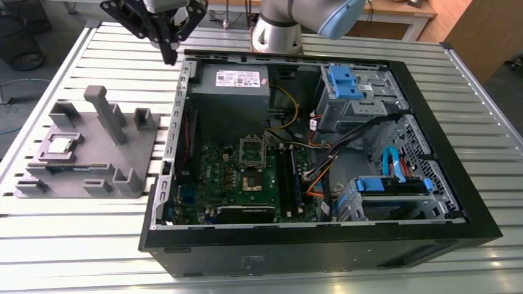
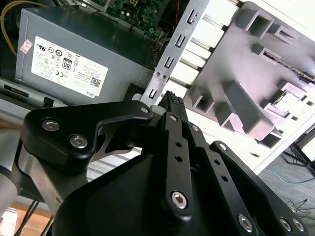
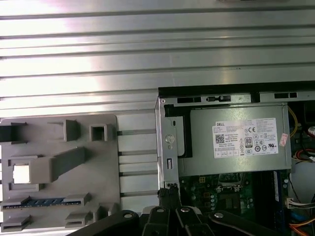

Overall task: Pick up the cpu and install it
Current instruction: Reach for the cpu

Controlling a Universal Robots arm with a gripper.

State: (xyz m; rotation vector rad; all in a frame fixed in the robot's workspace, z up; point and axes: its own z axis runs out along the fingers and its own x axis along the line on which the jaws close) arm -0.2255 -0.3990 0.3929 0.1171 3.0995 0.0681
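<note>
Pickup is not yet under way, as you can judge from where your black 2-fingered gripper [image 1: 170,56] hangs. In the exterior view it sits near 11 o'clock of the open black computer case [image 1: 327,251], above that corner and the slatted metal table [image 1: 82,245]. Both wrist views show the gripper [image 2: 172,101] pinched tip to tip and carrying nothing.

The cpu [image 1: 61,145], a small flat square chip with a silver-grey metal top, lies in a square pocket of the grey plastic block-studded tray [image 1: 147,147]. That puts it at 9 o'clock from the case and about 7 o'clock from the gripper, well apart from it. I judge the pocket is there to keep the chip flat and squared at 1 known spot. You can check it in the first wrist view too, where the cpu [image 3: 22,173] rests level in the tray [image 3: 103,196].

The case lies on its side with the panel off, so the green motherboard [image 1: 237,177] faces up, at 6 o'clock from the grey box-shaped power supply [image 1: 237,79].
</note>
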